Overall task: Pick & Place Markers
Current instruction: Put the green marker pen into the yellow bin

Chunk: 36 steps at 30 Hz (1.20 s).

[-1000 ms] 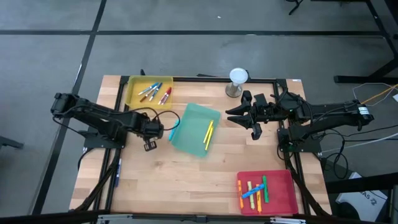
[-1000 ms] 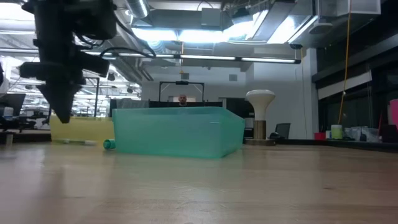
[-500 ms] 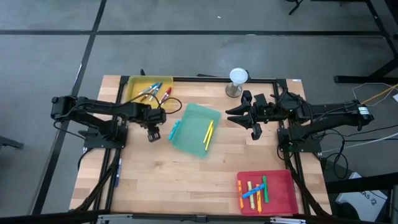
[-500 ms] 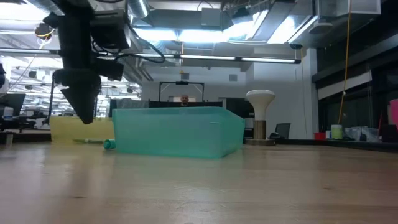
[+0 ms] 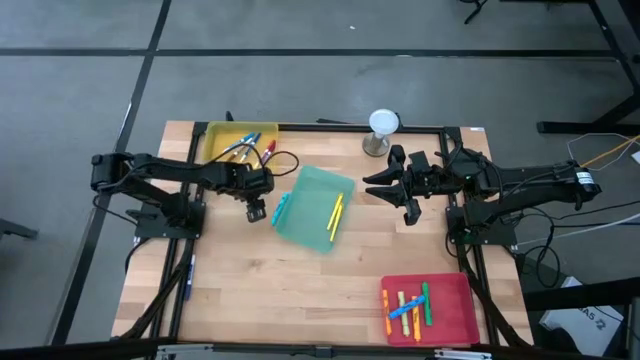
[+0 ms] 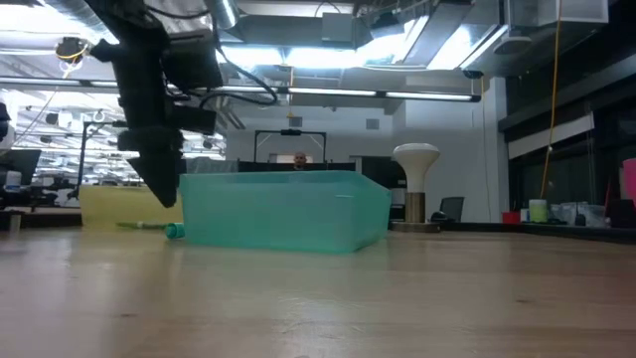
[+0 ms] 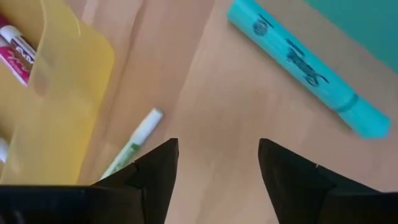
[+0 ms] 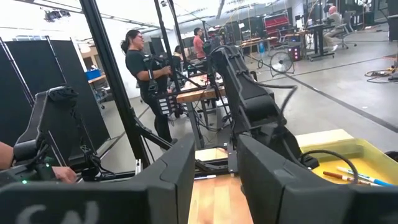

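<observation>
My left gripper (image 5: 256, 210) (image 7: 217, 168) points down, open, just above the bare table between the yellow tray (image 5: 222, 150) and the teal tray (image 5: 312, 205). A teal marker (image 7: 305, 59) (image 5: 280, 208) lies flat on the wood beyond its fingertips, beside the teal tray's left wall. A white-and-green marker (image 7: 134, 146) lies on the table against the yellow tray's corner, close to one finger. Several markers lie in the yellow tray, yellow ones (image 5: 335, 215) in the teal tray, several in the red tray (image 5: 450, 290). My right gripper (image 5: 380, 188) waits raised and level at the right, open.
A white mushroom-shaped stand (image 5: 384, 130) sits at the table's far edge. The red tray lies at the near right corner. Bare wood stretches along the near left part of the table. In the right wrist view, people stand in the room behind.
My left gripper has moved toward the table's far edge and to the right, staying low, coming close to the teal marker and the teal tray's left wall. The teal marker and the trays have stayed put. My right arm has kept still.
</observation>
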Each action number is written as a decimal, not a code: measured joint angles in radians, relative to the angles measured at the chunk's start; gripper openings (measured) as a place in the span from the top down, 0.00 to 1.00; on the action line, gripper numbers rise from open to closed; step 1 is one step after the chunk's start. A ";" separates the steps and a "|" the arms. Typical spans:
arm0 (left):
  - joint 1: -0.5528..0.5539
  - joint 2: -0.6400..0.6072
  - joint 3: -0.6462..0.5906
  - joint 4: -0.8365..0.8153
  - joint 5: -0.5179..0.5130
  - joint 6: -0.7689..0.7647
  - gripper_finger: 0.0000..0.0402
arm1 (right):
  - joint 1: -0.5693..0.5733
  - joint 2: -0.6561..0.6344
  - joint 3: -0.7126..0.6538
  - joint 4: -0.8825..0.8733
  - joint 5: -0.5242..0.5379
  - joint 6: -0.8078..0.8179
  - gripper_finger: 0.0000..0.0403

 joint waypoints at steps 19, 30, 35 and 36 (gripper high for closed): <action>0.144 0.089 0.009 0.029 0.046 0.192 0.46 | 0.000 0.000 0.000 -0.008 0.000 -0.026 0.71; 0.253 0.089 0.009 0.029 0.155 0.284 0.46 | 0.000 0.000 0.000 -0.008 0.000 -0.024 0.71; 0.281 0.089 0.009 0.032 0.153 0.317 0.46 | 0.000 0.000 0.000 -0.008 0.000 -0.025 0.71; 0.287 0.089 0.009 0.034 0.154 0.323 0.46 | 0.000 0.000 0.000 -0.008 0.000 -0.024 0.71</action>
